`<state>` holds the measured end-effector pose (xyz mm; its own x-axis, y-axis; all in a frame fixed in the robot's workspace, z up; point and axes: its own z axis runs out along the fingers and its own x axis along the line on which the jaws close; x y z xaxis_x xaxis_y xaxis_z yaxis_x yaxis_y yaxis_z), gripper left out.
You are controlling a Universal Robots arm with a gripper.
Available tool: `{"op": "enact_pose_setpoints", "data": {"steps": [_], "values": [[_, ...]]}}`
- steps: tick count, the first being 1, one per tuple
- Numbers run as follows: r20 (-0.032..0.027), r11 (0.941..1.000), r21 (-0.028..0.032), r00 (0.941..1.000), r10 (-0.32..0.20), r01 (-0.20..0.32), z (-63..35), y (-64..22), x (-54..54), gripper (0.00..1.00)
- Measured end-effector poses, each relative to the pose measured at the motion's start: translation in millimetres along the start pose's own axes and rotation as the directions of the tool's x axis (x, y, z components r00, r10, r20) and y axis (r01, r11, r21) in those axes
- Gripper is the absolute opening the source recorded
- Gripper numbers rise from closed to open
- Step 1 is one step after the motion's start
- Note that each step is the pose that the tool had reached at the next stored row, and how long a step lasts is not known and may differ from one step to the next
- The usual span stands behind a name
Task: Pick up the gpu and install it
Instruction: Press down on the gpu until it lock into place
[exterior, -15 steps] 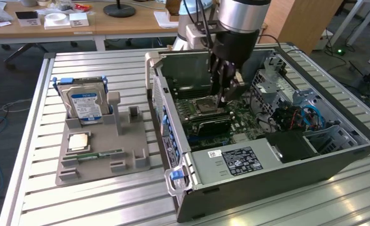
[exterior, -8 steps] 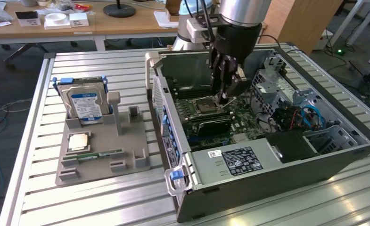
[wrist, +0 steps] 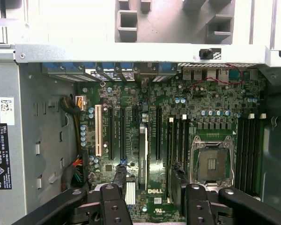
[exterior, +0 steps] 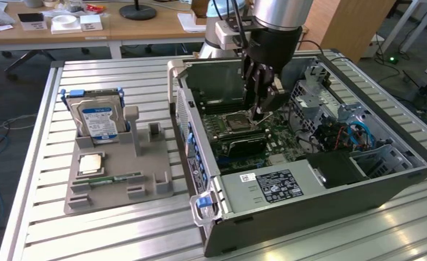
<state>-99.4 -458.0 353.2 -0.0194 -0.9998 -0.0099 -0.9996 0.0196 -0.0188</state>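
On the exterior view's left, a grey holder (exterior: pixel 111 190) is sitting on the slatted metal bench (exterior: pixel 111 234), carrying an upright silver hard drive with a blue label (exterior: pixel 97 122), a square processor chip (exterior: pixel 91 163) lying flat, and a slim green RAM stick (exterior: pixel 122 178) lying in a groove near the holder's front edge. Just to the right, the open computer case (exterior: pixel 300 201) is lying on its side with the motherboard (exterior: pixel 286 144) facing up. The arm is reaching down into the case, and the jaws are standing apart, holding nothing; their black fingers (exterior: pixel 260 92) are hovering well above the board, over the gpu. The gpu (exterior: pixel 242 144) is standing on edge on the motherboard directly under the jaws. In the wrist view it is showing edge-on as a thin strip (wrist: pixel 143 154) among the expansion slots, lying between the two spread fingers (wrist: pixel 113 208) without either one touching it. Further to the exterior view's right, blue cables (exterior: pixel 360 136) are running through the drive bay area.
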Motion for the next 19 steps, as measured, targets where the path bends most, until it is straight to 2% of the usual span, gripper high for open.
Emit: {"op": "enact_pose_setpoints", "data": {"steps": [4, 6, 7, 9, 10, 12, 19], "values": [[-0.0001, 1.0, 0.0, 1.0, 0.0, 0.0, 0.0, 0.0, 0.0, 0.5], [0.0, 1.0, 0.0, 1.0, 0.0, 0.0, 0.0, 0.0, 0.0, 0.37], [0.0, 1.0, 0.0, 1.0, 0.0, 0.0, 0.0, 0.0, 0.0, 0.37], [0.0, 1.0, 0.0, 1.0, 0.0, 0.0, 0.0, 0.0, 0.0, 0.25], [0.0, 1.0, 0.0, 1.0, 0.0, 0.0, 0.0, 0.0, 0.0, 0.25], [0.0, 1.0, 0.0, 1.0, 0.0, 0.0, 0.0, 0.0, 0.0, 0.14], [0.0, 1.0, 0.0, 1.0, 0.0, 0.0, 0.0, 0.0, 0.0, 0.11]]}}
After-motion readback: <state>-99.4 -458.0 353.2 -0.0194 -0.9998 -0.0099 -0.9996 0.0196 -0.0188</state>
